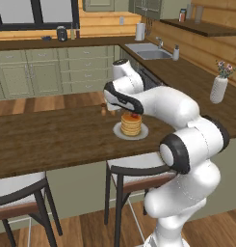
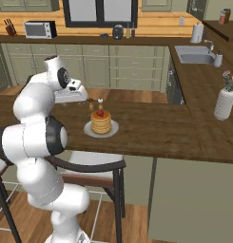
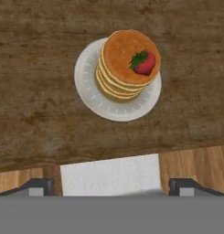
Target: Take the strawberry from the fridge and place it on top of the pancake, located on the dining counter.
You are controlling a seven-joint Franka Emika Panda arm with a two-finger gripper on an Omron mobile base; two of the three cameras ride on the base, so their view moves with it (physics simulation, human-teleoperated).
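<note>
1. My pincer [image 3: 111, 185] hangs above the dining counter [image 3: 35, 114], jaws spread wide, gripping nothing.
2. The strawberry [image 3: 144, 63] sits atop the pancake [image 3: 125, 61] stack, near its edge.

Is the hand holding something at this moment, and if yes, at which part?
Nothing is held. The hand is open, and the strawberry lies free on the pancake.

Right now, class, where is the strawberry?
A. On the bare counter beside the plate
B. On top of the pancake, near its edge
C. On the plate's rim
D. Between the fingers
B: the strawberry rests on the top of the pancake, off-centre toward one edge, with the plate beneath.
</note>
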